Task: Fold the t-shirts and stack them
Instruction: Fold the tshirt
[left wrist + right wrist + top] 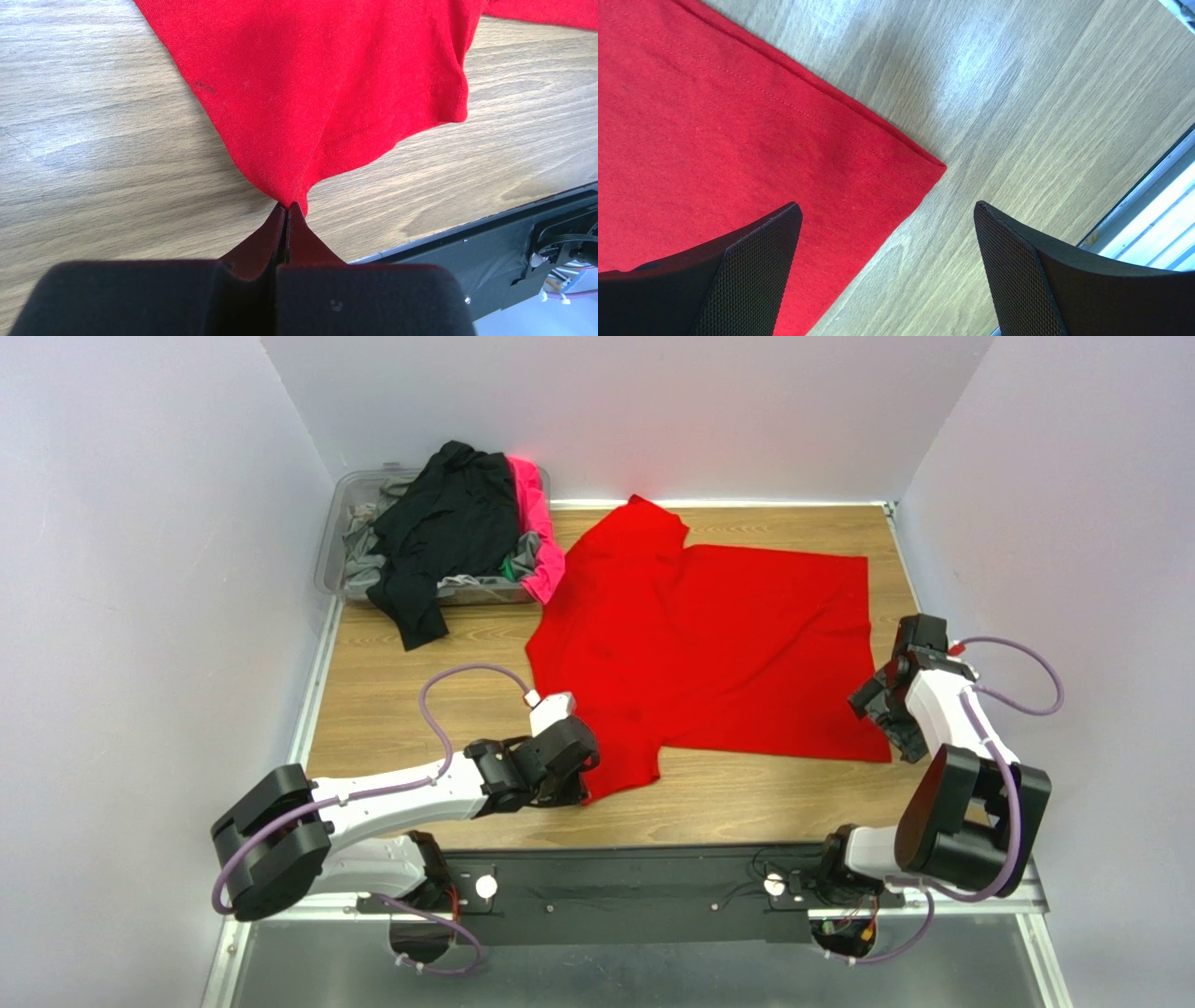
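Observation:
A bright red t-shirt point(716, 637) lies spread flat across the wooden table point(393, 686). My left gripper point(578, 773) is shut on the tip of its near sleeve point(337, 105), the cloth bunching into the closed jaws at the left gripper point(288, 205). My right gripper point(884, 707) hovers over the shirt's near right hem corner point(927, 164), and in the right wrist view the right gripper point(885, 210) stands wide open with nothing between its fingers point(756, 259). More t-shirts, black point(442, 525), hot pink point(533, 532) and grey, are heaped in a bin.
A clear plastic bin point(344, 525) with the heaped shirts stands at the back left corner, a black shirt hanging over its front. White walls close in on three sides. The black base rail point(631, 875) runs along the near edge.

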